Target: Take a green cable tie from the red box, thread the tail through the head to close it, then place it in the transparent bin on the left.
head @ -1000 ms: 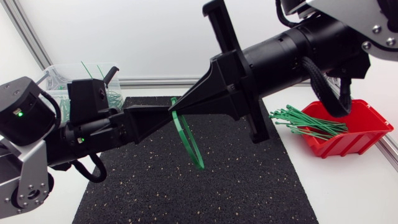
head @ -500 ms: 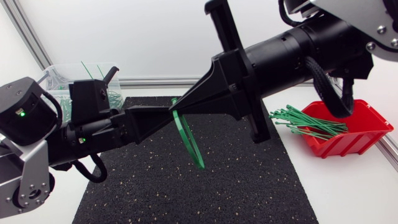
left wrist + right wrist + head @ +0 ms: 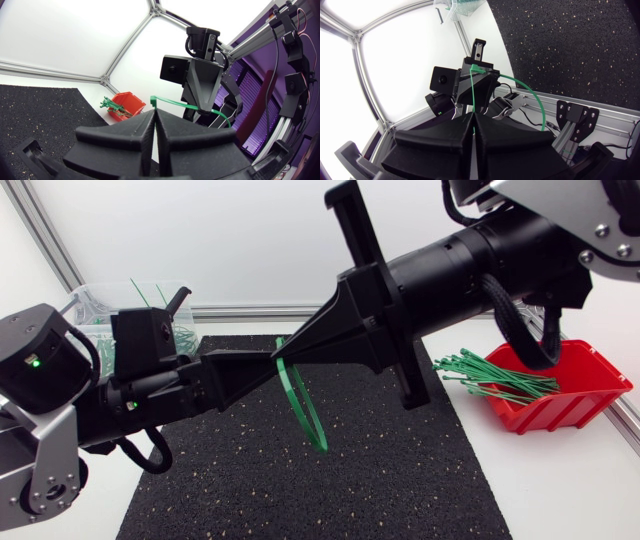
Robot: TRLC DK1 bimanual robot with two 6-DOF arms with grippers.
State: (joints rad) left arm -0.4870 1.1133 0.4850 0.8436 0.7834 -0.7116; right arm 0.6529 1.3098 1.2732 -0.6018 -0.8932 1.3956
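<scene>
Above the black mat (image 3: 300,490), my left gripper (image 3: 268,367) and right gripper (image 3: 290,352) meet tip to tip, both shut on one green cable tie (image 3: 310,410). Its loop hangs down below the fingertips. In the left wrist view the tie (image 3: 172,103) runs from my left gripper (image 3: 155,114) across to the right gripper (image 3: 202,106). In the right wrist view a strand of the tie (image 3: 473,95) goes from my right gripper (image 3: 473,119) to the left gripper (image 3: 479,72). The red box (image 3: 590,390) with several green ties (image 3: 490,375) stands at the right. The transparent bin (image 3: 100,305) is at the back left.
The black mat covers the table's middle, with white tabletop (image 3: 560,480) on its right side. The transparent bin holds several green ties and sits behind my left arm (image 3: 60,380). My right arm (image 3: 480,260) crosses above the mat's back right.
The right arm has shifted very slightly; both grippers stay shut on the tie and the loop hangs as before.
</scene>
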